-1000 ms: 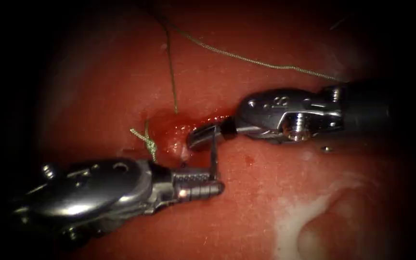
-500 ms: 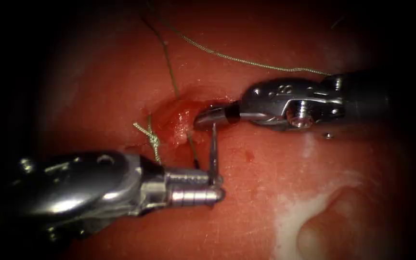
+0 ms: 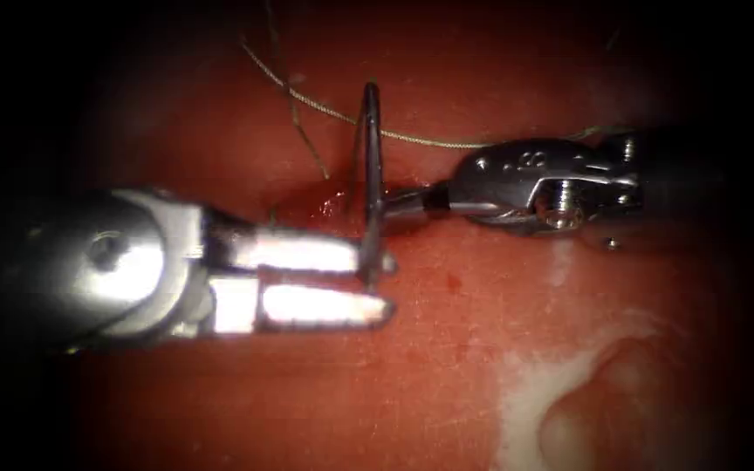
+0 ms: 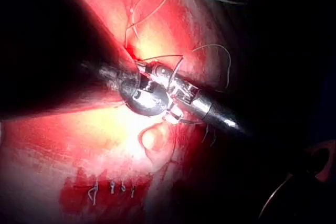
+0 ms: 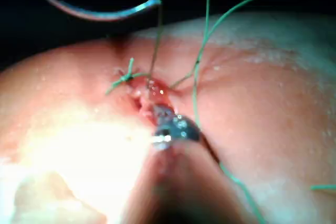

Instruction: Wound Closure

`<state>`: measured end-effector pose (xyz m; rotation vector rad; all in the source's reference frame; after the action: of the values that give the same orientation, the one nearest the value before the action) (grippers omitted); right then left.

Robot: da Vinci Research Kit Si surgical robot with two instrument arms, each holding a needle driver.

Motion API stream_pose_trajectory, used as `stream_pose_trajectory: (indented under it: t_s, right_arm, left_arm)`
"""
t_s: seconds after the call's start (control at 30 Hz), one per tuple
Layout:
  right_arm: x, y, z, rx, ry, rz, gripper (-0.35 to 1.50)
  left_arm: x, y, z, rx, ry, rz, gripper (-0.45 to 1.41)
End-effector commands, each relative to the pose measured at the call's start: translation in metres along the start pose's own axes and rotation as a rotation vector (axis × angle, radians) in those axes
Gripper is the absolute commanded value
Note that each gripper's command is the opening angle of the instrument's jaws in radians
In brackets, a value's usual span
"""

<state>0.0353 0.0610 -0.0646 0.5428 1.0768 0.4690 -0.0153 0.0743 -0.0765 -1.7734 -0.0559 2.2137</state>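
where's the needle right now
In the endoscope view the needle stands clear of the tissue, held near its lower end by the left claw, just left of the right claw.

Needle point(image 5: 97, 13) above tissue point(image 5: 252, 108)

Surgical training bench in a lab

Reddened tissue point(image 3: 447, 349) with a small cut point(image 3: 329, 205), green thread point(image 3: 412, 138) and a curved needle point(image 3: 370, 174) lie under tight endoscope lighting, dark all around.
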Motion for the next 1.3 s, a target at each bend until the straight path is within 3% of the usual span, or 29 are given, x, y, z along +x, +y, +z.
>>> stream_pose_trajectory:
  t_s: [0.03,0.17,0.33,0.37,0.47,0.5,0.57,0.7,0.83,0.93,1.03,1.3]
  right_arm:
    - [0.0001,0.0001,0.0008,0.001,0.002,-0.001,-0.35]
    - [0.0001,0.0001,0.0008,0.001,0.002,-0.001,-0.35]
    - [0.0001,0.0001,0.0007,0.003,0.002,0.0,-0.33]
    - [0.0002,0.0001,0.0007,0.002,-0.001,0.0,-0.03]
    - [0.0004,0.0001,0.0003,0.007,0.016,0.027,0.49]
    - [0.0012,0.0,-0.0005,0.014,0.037,0.07,0.88]
    - [0.002,-0.0001,-0.0015,0.023,0.053,0.116,1.11]
    - [0.0054,-0.001,-0.006,0.059,0.127,0.247,0.94]
    - [0.0073,-0.0017,-0.0076,0.04,0.155,0.424,0.88]
    - [0.0071,-0.0019,-0.0069,0.042,0.175,0.634,0.84]
    - [0.0068,-0.002,-0.0059,0.081,0.223,0.812,0.96]
    - [0.0066,-0.0036,-0.0031,0.188,0.27,0.949,0.96]
  left_arm:
    - [-0.0008,-0.0004,0.0002,0.025,-0.017,0.032,-0.35]
    - [-0.0014,-0.0033,-0.0005,0.125,-0.077,0.128,-0.35]
    - [0.0,-0.0073,-0.0017,0.227,-0.066,0.177,-0.35]
    - [0.0003,-0.0077,-0.0018,0.235,-0.067,0.189,-0.35]
    - [-0.0001,-0.0069,-0.0016,0.23,-0.063,0.195,-0.35]
    - [-0.0006,-0.0061,-0.0014,0.224,-0.06,0.209,-0.35]
    - [-0.0012,-0.0052,-0.0013,0.221,-0.059,0.218,-0.35]
    - [-0.004,-0.0019,-0.0011,0.208,-0.08,0.252,-0.35]
    - [-0.0067,0.0005,-0.0003,0.202,-0.105,0.281,-0.35]
    - [-0.009,0.0023,0.0007,0.203,-0.138,0.333,-0.35]
    - [-0.0104,0.003,0.0014,0.205,-0.156,0.405,-0.35]
    - [-0.0123,0.0026,0.0015,0.234,-0.184,0.512,-0.35]
